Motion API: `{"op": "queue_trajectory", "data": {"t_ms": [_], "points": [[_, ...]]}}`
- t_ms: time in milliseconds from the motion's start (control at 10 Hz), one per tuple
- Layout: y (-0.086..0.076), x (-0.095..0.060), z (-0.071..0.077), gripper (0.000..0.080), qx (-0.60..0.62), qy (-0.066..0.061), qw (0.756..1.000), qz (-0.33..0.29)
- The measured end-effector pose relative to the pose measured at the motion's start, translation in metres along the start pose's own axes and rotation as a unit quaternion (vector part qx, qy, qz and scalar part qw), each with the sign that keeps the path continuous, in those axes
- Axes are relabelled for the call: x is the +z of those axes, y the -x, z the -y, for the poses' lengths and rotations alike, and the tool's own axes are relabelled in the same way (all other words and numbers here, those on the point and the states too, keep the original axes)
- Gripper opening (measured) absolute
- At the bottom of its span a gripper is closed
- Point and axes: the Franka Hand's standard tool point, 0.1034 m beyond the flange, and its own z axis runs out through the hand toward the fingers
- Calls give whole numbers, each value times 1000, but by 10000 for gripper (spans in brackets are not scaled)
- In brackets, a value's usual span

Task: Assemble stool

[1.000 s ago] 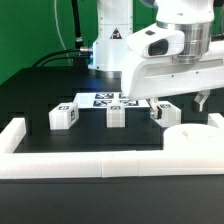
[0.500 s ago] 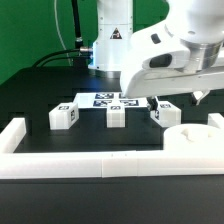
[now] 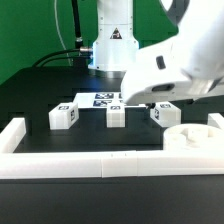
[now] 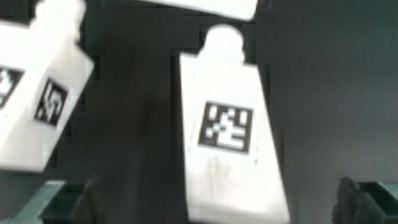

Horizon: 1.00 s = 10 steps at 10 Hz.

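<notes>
Three short white legs with tags lie in a row on the black table: one at the exterior view's left (image 3: 64, 116), one in the middle (image 3: 116, 114), one on the right (image 3: 162, 113). The round seat disc (image 3: 194, 141) lies at the front right. My arm's white hand (image 3: 170, 72) hangs blurred above the right leg and hides its own fingers there. In the wrist view my gripper (image 4: 217, 205) is open, with a dark fingertip (image 4: 63, 204) on each side of a tagged leg (image 4: 222, 130). It does not touch that leg. A second leg (image 4: 39, 90) lies beside it.
A long white rail (image 3: 80, 164) borders the table's front and turns back at the left corner (image 3: 14, 131). The marker board (image 3: 105, 99) lies flat behind the legs, in front of the robot's base (image 3: 110, 45). Another white piece (image 4: 205, 8) shows at the wrist view's edge.
My arm has swung toward the exterior view's left, so that it now covers more of the right side. The jaws stay open. The legs and seat have not moved.
</notes>
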Motion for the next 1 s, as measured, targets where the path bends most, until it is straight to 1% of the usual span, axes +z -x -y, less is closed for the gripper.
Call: {"op": "queue_trajectory", "data": {"t_ms": [100, 200, 300, 400, 600, 800, 1000], "points": [[-10, -8, 2, 649, -2, 1, 1000, -18], [-7, -8, 2, 649, -3, 1, 1000, -18], [-8, -7, 2, 649, -3, 1, 1000, -16], [-8, -4, 2, 649, 0, 1, 1000, -14], [-10, 14, 5, 649, 0, 4, 1000, 4], [-11, 27, 7, 649, -8, 5, 1000, 12], [-13, 28, 7, 649, -17, 5, 1000, 7]]}}
